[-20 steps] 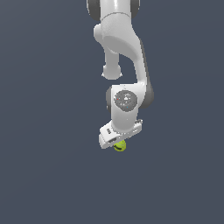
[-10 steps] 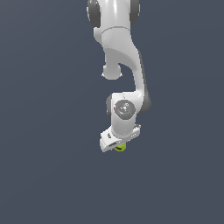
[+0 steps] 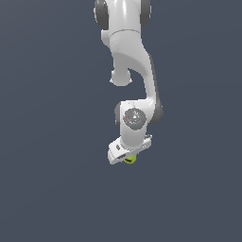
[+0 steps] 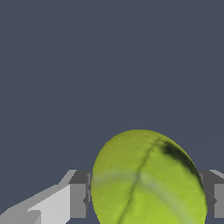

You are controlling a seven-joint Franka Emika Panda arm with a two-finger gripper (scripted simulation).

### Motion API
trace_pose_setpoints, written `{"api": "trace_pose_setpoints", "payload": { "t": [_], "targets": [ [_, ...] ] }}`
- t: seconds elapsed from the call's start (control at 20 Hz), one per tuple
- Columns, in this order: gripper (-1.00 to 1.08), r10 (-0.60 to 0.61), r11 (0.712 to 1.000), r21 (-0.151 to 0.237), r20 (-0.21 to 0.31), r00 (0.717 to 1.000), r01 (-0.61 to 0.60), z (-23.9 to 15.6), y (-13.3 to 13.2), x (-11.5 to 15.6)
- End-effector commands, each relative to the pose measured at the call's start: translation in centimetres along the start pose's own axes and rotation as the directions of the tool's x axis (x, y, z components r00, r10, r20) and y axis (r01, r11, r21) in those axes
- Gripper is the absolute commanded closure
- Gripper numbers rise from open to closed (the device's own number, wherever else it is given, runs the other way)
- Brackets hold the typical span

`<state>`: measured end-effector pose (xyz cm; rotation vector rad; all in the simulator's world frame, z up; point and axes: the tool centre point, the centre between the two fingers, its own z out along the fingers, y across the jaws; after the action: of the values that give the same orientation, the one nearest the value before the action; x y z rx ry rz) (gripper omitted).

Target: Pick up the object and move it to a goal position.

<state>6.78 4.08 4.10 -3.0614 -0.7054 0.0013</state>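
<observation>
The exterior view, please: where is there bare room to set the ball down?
The plain dark grey ground is bare on every side of the white robot arm. The only crowded spot is at the white tool, shut on the small yellow-green ball, seen between its grey fingers in the wrist view.

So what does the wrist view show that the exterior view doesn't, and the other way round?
Only the wrist view shows the ball's surface up close: a dark curved mark, pale seams, and a grey finger pressed against each side of it.

Only the exterior view shows the whole white arm reaching down from above, with the ball as a small yellow-green sliver under it.

Both show the gripper shut on the ball against a plain dark grey background, with no goal marker visible.
</observation>
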Motion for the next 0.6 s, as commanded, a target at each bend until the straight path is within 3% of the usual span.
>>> {"api": "trace_pose_setpoints", "payload": {
  "t": [0.0,0.55],
  "targets": [
    [1.08,0.0,1.0,0.0,-0.001,1.0,0.0,0.0,0.0,0.0],
    [1.08,0.0,1.0,0.0,0.0,1.0,0.0,-0.9,0.6,-1.3]
  ]
}}
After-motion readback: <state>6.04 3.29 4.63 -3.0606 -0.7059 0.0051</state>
